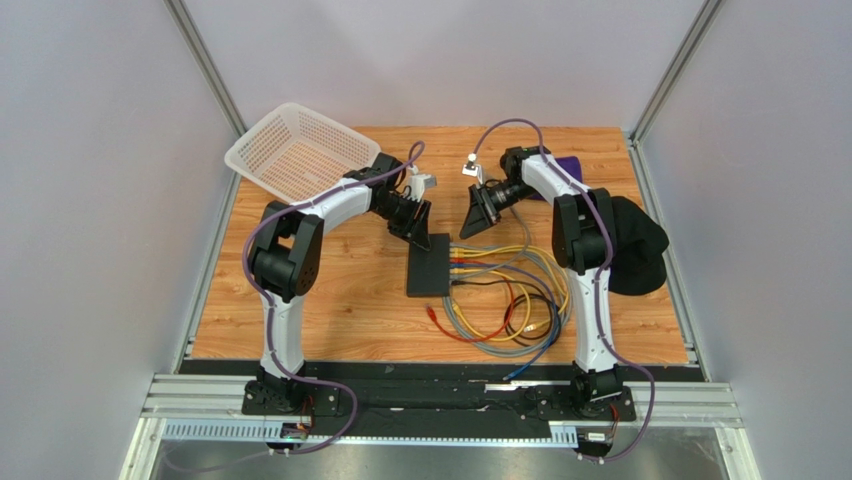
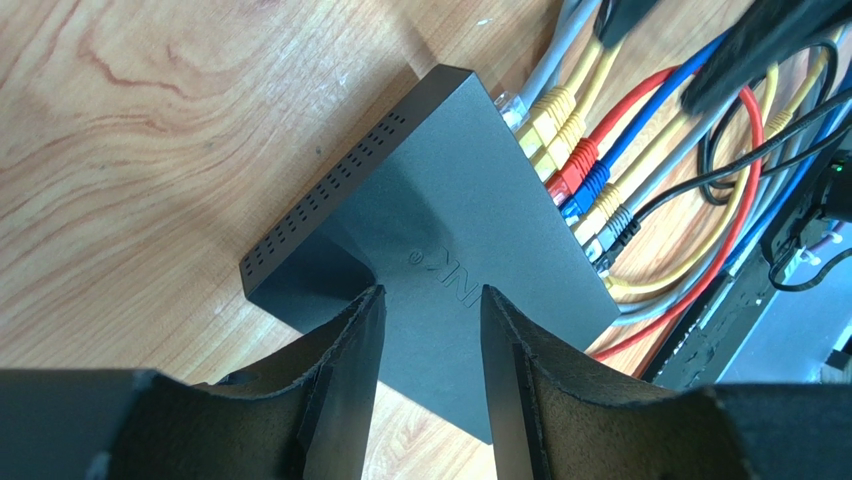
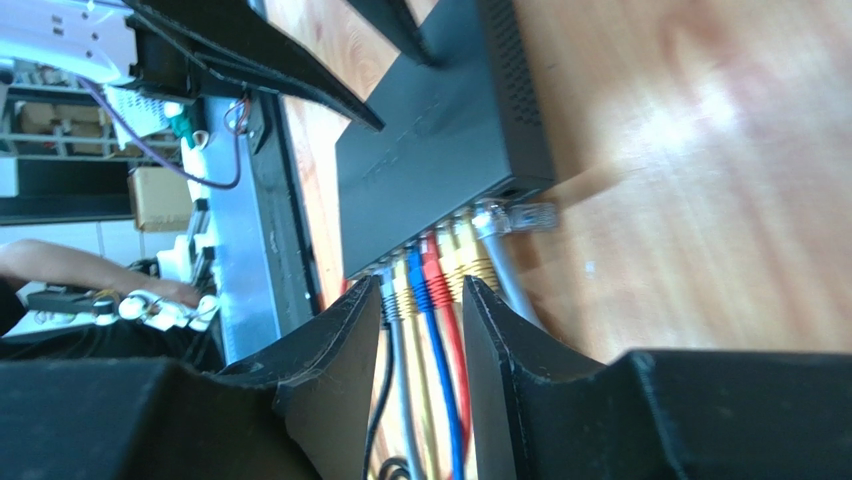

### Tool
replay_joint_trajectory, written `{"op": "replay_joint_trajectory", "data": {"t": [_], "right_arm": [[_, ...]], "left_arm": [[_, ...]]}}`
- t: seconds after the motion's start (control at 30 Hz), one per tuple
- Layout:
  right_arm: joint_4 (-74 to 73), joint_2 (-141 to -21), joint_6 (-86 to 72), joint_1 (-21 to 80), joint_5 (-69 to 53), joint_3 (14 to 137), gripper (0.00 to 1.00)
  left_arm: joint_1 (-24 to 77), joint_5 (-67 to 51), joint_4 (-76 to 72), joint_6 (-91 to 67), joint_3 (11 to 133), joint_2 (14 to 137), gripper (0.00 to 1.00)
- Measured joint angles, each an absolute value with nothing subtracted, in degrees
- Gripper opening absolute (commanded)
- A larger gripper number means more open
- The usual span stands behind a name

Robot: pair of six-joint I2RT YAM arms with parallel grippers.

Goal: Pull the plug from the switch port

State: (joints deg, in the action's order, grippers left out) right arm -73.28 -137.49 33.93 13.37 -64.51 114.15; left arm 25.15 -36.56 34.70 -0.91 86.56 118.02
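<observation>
At the middle of the wooden surface, seen from above, lies the switch, a flat matte-black box with its long sides running from the far edge toward the near edge and its sockets facing the right edge; a bundle of cables in yellow, grey, red, blue and black loops from it toward the near right corner. The left arm rises from the near edge and bends inward, its left fingers pointing down at the far end of the switch; the right arm folds back on itself, its right fingers spread and hanging apart from the switch, beyond the cables. A white basket sits at the far left corner; a black cap lies by the right edge.

In the left wrist view the switch shows vent holes along one side and a faint logo on top; the plugs stand in a row, yellow, red, blue, yellow and dark; the left fingers are parted and empty, framing the switch's near end; contact I cannot tell.

In the right wrist view the switch lies at a slant; the plugs line its socket side, a clear one at the end; the right fingers are parted, gripping nothing, with the blue and yellow cables showing in the gap.
</observation>
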Motion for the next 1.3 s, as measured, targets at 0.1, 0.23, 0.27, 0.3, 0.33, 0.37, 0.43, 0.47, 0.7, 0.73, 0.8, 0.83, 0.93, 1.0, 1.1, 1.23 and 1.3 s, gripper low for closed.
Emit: {"op": "replay_joint_trajectory", "data": {"t": [0.1, 0.23, 0.27, 0.3, 0.33, 0.37, 0.43, 0.47, 0.7, 0.73, 0.8, 0.83, 0.93, 1.0, 1.1, 1.23, 1.3], "right_arm": [[-73.5, -137.6, 34.4, 14.4, -64.9, 112.3, 0.39], [-73.8, -138.8, 34.4, 15.9, -65.1, 111.6, 0.39], [-73.7, -139.0, 34.3, 16.3, -65.1, 111.6, 0.40], [-73.6, -139.3, 34.3, 16.5, -65.1, 111.8, 0.40], [-73.3, -139.5, 34.1, 16.6, -65.2, 112.0, 0.40], [-73.0, -139.8, 33.8, 16.6, -65.3, 112.3, 0.40], [-72.2, -140.1, 33.0, 16.4, -65.4, 113.0, 0.40], [-71.6, -140.2, 32.6, 16.3, -65.5, 113.3, 0.40], [-66.9, -140.4, 29.4, 15.6, -65.8, 114.0, 0.40], [-66.3, -140.4, 29.3, 15.5, -65.4, 114.0, 0.40], [-65.5, -140.5, 28.8, 15.4, -65.0, 114.0, 0.40], [-65.1, -140.5, 28.6, 15.4, -64.9, 114.0, 0.40], [-64.4, -140.6, 27.8, 15.4, -64.5, 114.0, 0.40], [-63.8, -140.7, 27.1, 15.4, -64.2, 113.9, 0.40], [-63.0, -141.2, 26.0, 15.5, -63.8, 113.9, 0.39], [-63.0, -143.3, 24.8, 15.5, -63.2, 113.9, 0.38], [-63.1, -143.9, 24.3, 15.5, -63.5, 113.9, 0.37]], "left_arm": [[25.1, -36.9, 34.6, -0.9, 86.8, 118.2, 0.51], [25.1, -37.0, 34.6, -0.9, 86.8, 118.2, 0.51], [25.1, -37.0, 34.6, -0.9, 86.8, 118.2, 0.52], [25.1, -37.0, 34.6, -0.9, 86.8, 118.2, 0.51], [25.1, -37.0, 34.6, -0.9, 86.8, 118.2, 0.51], [25.1, -37.0, 34.6, -0.9, 86.8, 118.2, 0.52], [25.2, -37.0, 34.6, -0.9, 86.8, 118.2, 0.52], [25.2, -37.0, 34.6, -0.9, 86.8, 118.2, 0.52], [25.3, -37.0, 34.5, -0.8, 86.8, 118.2, 0.52], [25.4, -37.0, 34.5, -0.8, 86.8, 118.2, 0.52], [25.5, -37.0, 34.5, -0.8, 86.9, 118.3, 0.52], [25.5, -37.0, 34.5, -0.8, 86.9, 118.3, 0.52], [25.6, -37.0, 34.5, -0.8, 87.1, 118.4, 0.52], [25.6, -37.0, 34.5, -0.8, 87.1, 118.4, 0.52], [25.7, -37.0, 34.5, -0.8, 87.2, 118.5, 0.52], [25.8, -37.0, 34.5, -0.9, 87.5, 118.6, 0.52], [25.8, -37.0, 34.4, -0.9, 87.5, 118.7, 0.52]]}}
